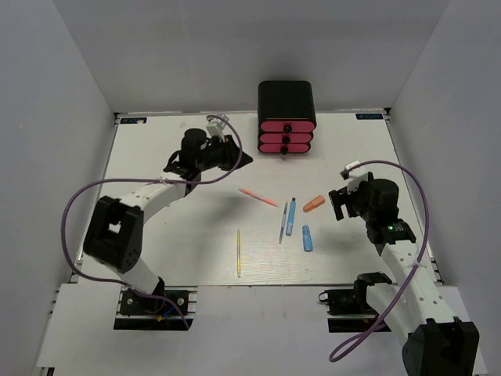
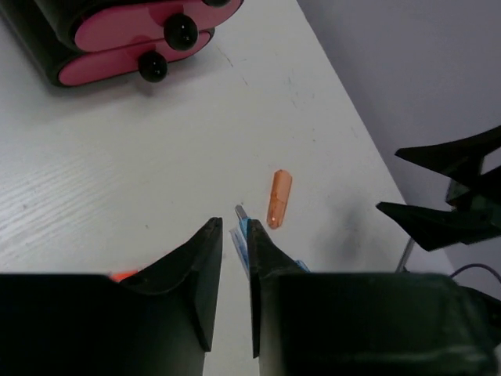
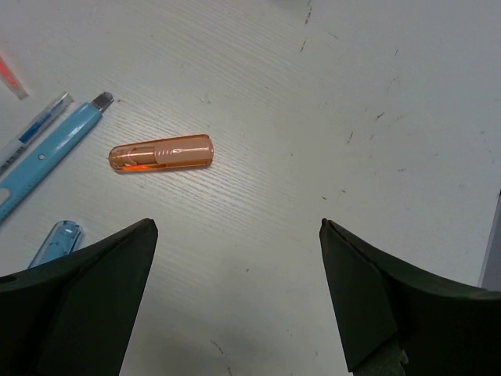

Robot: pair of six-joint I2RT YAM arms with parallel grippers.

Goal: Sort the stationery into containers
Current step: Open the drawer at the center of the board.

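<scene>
None of the stationery is sorted yet: it lies loose on the white worktop point(image 1: 172, 251), and the three hot-pink drawers point(image 1: 286, 135) in the black rounded cabinet point(image 1: 286, 98) are all pushed in, so I judge a drawer must come out first. My left jaws stand only a narrow slit apart, holding nothing, perhaps narrowed to take a black round knob point(image 2: 181, 30) ahead and to their left. That arm reaches far forward, wrist tilted down. My right jaws hang wide apart and empty, pointed at the worktop on a bent arm. The translucent orange stub point(image 3: 160, 153) lies just ahead of them, the light blue marker point(image 3: 47, 157), slim grey-blue pen point(image 3: 31, 129) and short blue stub point(image 3: 56, 243) to their left, the pink-orange pen point(image 1: 258, 197) and thin yellow stick point(image 1: 239, 252) farther left.
</scene>
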